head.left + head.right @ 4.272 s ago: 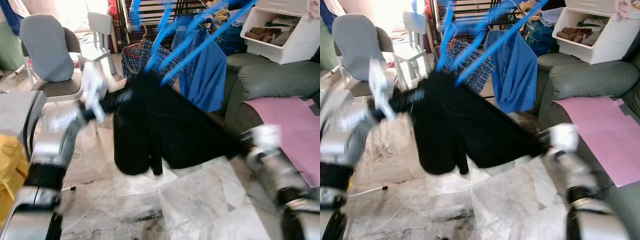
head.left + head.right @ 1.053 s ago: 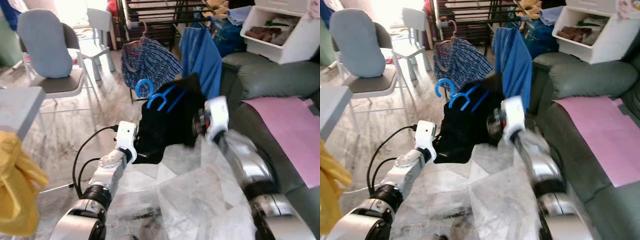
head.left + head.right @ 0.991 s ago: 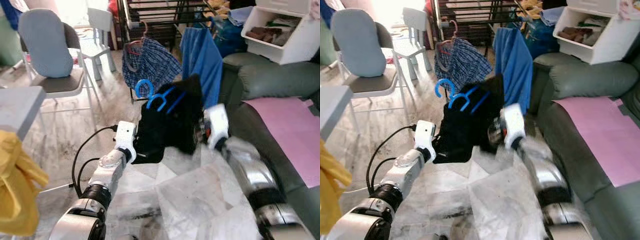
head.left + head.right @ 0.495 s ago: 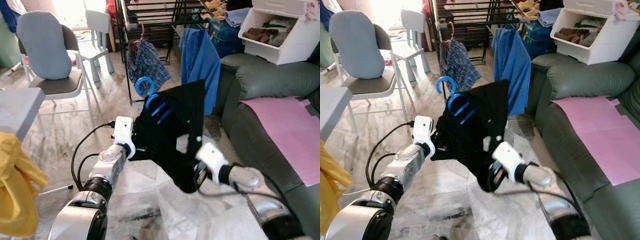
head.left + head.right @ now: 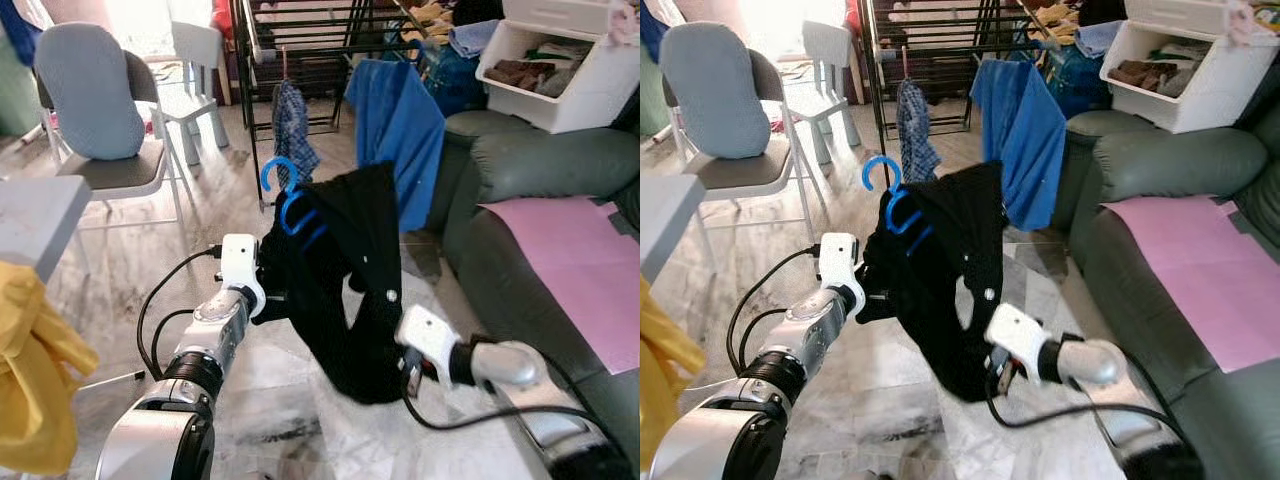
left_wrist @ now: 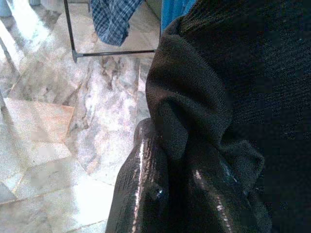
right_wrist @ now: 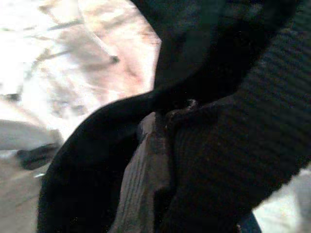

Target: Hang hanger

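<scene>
A black knit garment (image 5: 345,270) hangs over a blue hanger (image 5: 285,200), whose hook sticks up above the cloth. My left gripper (image 5: 268,292) is buried in the garment's left edge. In the left wrist view its black fingers (image 6: 146,194) are shut on a fold of the knit (image 6: 194,111). My right gripper (image 5: 996,378) sits low at the garment's bottom end, and a finger (image 7: 146,179) presses against the fabric (image 7: 233,145) there. The garment hangs stretched between both grippers above the marble floor.
A dark drying rack (image 5: 300,40) stands behind, holding a blue shirt (image 5: 400,120) and a plaid garment (image 5: 292,115). On the right are a green sofa (image 5: 540,170) with a pink sheet (image 5: 570,250) and a white bin (image 5: 560,70). A grey chair (image 5: 100,110) and yellow cloth (image 5: 35,370) are left.
The right gripper has moved from the garment's right side to its bottom end. The garment, bunched a second ago, now hangs long. The hanger and left gripper have shifted slightly left.
</scene>
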Controlling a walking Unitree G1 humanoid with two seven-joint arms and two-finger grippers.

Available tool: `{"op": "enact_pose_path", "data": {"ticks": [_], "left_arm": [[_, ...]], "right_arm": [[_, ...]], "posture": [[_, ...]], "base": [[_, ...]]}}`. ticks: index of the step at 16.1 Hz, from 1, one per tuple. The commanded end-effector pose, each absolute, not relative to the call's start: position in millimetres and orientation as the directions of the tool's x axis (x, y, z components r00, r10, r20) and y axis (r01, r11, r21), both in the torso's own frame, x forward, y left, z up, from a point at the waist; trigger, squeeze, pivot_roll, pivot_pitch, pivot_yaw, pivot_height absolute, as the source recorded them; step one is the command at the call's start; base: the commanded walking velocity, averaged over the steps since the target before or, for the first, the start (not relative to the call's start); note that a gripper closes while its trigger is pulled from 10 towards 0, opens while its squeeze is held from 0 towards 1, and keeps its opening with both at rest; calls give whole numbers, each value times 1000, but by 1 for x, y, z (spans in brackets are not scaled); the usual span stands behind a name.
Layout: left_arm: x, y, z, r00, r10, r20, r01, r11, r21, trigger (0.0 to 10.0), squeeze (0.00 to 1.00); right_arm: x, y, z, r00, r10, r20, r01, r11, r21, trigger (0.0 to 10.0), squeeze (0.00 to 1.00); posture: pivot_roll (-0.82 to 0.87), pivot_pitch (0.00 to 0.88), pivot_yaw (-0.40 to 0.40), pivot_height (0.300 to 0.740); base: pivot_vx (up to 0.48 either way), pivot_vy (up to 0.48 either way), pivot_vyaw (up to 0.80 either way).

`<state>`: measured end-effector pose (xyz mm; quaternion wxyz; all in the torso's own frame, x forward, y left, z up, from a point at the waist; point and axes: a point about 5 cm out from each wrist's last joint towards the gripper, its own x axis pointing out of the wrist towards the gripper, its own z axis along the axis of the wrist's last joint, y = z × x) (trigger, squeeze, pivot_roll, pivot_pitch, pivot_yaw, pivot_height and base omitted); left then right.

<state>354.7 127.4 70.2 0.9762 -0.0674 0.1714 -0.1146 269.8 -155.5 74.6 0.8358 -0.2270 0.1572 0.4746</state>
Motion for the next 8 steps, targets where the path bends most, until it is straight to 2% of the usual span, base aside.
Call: {"op": "enact_pose_path", "data": {"ticks": [1, 2, 4, 7, 8], "left_arm": [[376, 138, 117, 972, -204, -118, 189, 974, -123, 0, 0], [377, 139, 123, 970, -224, -92, 217, 973, -77, 0, 0], [376, 151, 123, 976, -201, -86, 199, 980, -25, 0, 0], [374, 159, 116, 980, -169, -108, 167, 986, -24, 0, 0], [373, 160, 115, 982, -157, -108, 156, 988, -19, 0, 0]], "right_arm": [[272, -162, 70, 541, 688, -483, -840, 478, -259, 10000, 1000], [280, -166, 75, 602, 656, -456, -798, 511, -318, 10000, 1000], [285, -160, 87, 642, 664, -383, -761, 492, -423, 10000, 1000], [286, -149, 88, 635, 680, -366, -757, 452, -473, 10000, 1000], [293, -151, 91, 701, 637, -322, -687, 479, -547, 10000, 1000]], "posture": [[-101, 0, -2, 740], [-98, 0, -1, 740], [-96, 0, 0, 740], [-100, 0, -3, 740], [-98, 0, -9, 740]], "base": [[0, 0, 0], [0, 0, 0], [0, 0, 0], [0, 0, 0], [0, 0, 0]]}}
